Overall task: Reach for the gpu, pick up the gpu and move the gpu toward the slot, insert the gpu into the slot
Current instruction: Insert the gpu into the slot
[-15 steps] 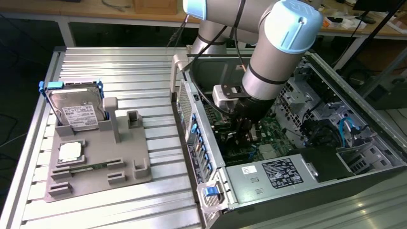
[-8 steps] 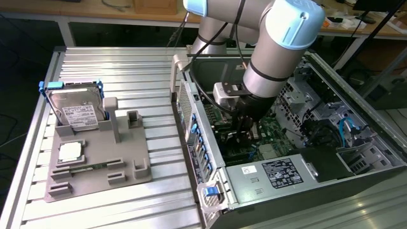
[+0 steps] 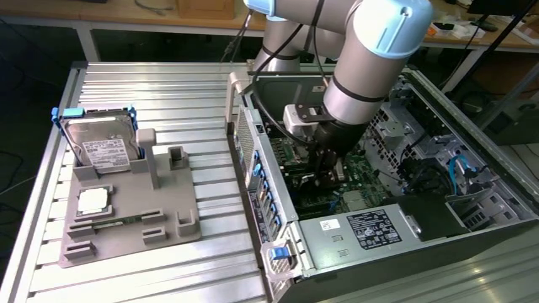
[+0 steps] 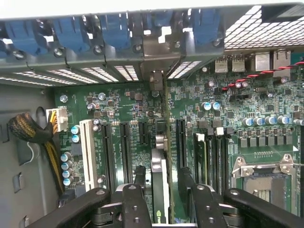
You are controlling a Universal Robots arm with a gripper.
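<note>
One thin flat dark circuit card with a silvery metal bracket, the gpu (image 4: 160, 197), stands on edge over the green motherboard (image 4: 118, 107) inside the open grey computer case (image 3: 383, 237). Its bracket end points at the case's rear wall, where the blue latches (image 4: 111, 28) sit. One black two-finger gripper (image 4: 161, 175) is part open around it, with fingers (image 4: 140, 178) beside both flat faces near the card's upper edge. The slot is hidden under the card, so I cannot tell whether the card is seated. Handling, as a judgement: light, stiff, fragile, with smooth faces. Hold it by the bare board edges, stay off the components, and keep it upright so it doesn't bind. Counts: one gpu, one gripper, one white card connector (image 4: 87, 152), at least four black card connectors (image 4: 107, 154), one square silver CPU socket (image 4: 263, 175). One silver hard drive with white label (image 3: 101, 150) leans in the grey fixture tray (image 3: 173, 230) on the aluminium table (image 3: 143, 85), near the exterior view's left edge
</note>
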